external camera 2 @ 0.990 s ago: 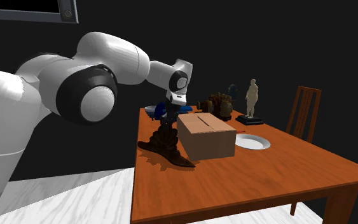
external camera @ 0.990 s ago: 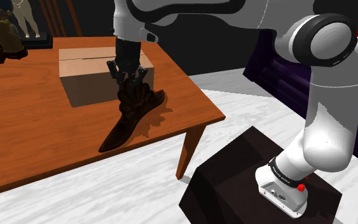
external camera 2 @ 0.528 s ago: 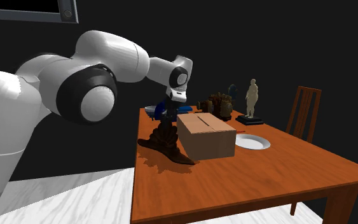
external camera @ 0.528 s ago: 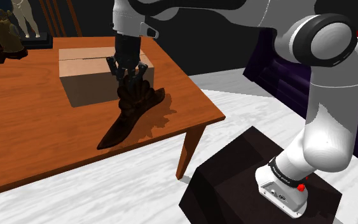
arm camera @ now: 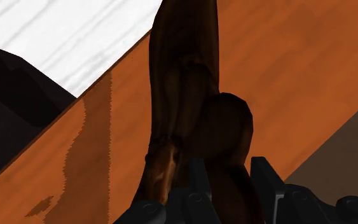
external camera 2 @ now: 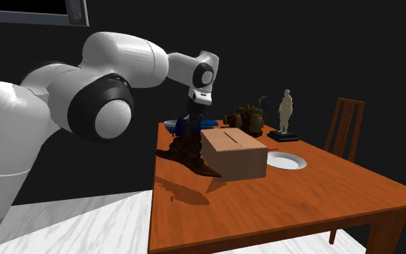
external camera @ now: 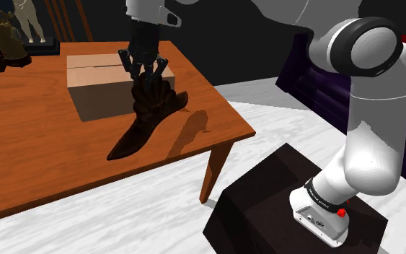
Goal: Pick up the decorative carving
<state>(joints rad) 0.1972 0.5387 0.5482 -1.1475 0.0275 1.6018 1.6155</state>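
Hung tilted above orange-brown wooden table (external camera: 35, 155): dark brown elongated carving (external camera: 148, 117), knobby top, tapered tip; black 2-finger gripper (external camera: 148, 75) was clenched on knobby top.

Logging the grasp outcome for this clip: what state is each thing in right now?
pincer: shut on the carving's upper end.
carving: clasped, tilted, lifted clear of the table.
cardboard box: closed, standing on the table.
plate: lying flat on the table.
pale figurine: upright.

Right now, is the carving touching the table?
Apart. In the second exterior view the carving hangs above the table, its shadow lying separately below. The gripper holds it.
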